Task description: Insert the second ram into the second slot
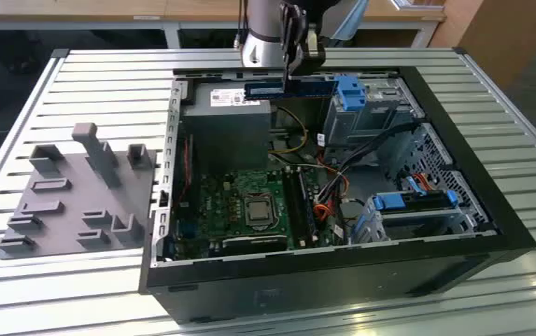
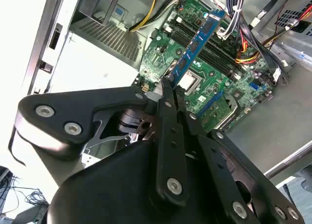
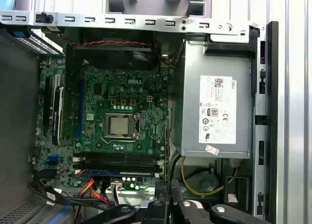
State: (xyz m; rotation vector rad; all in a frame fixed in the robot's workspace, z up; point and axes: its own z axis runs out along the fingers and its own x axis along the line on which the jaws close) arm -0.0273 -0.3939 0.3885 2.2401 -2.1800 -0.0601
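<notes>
The second ram, a blue memory stick, hangs level above the open computer case, pinched near its middle between the fingers of the gripper. In the second wrist view it sits clear of the case's motherboard.

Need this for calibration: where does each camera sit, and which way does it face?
Exterior view: off the arm, above the open computer case, looking down; gripper holds the second ram.
Second wrist view: wrist-mounted, facing along gripper and ram toward the motherboard.
First wrist view: wrist-mounted, facing motherboard and power supply past gripper links.
Wrist views share the CPU socket.
</notes>
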